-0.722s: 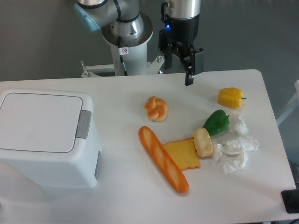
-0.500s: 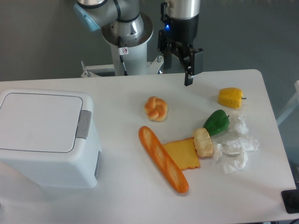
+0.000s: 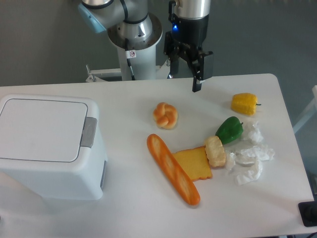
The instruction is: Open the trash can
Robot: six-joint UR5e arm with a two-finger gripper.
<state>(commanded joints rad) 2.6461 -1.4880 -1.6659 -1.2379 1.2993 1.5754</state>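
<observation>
Trash can [image 3: 47, 144]: lid down, no readable branding.
Gripper [image 3: 190, 79]: empty; jaws fully open.
Arm base sticker [image 3: 131, 53]: too small to read.

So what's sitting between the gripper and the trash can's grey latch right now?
In the fixed camera view, nothing: only bare white table lies between the gripper and the grey latch on the trash can. The knotted bun sits just below that line.

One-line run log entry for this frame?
task: open trash can | lid: shut | end effector: far side of table, apart from can, holding nothing | contact: none
</observation>
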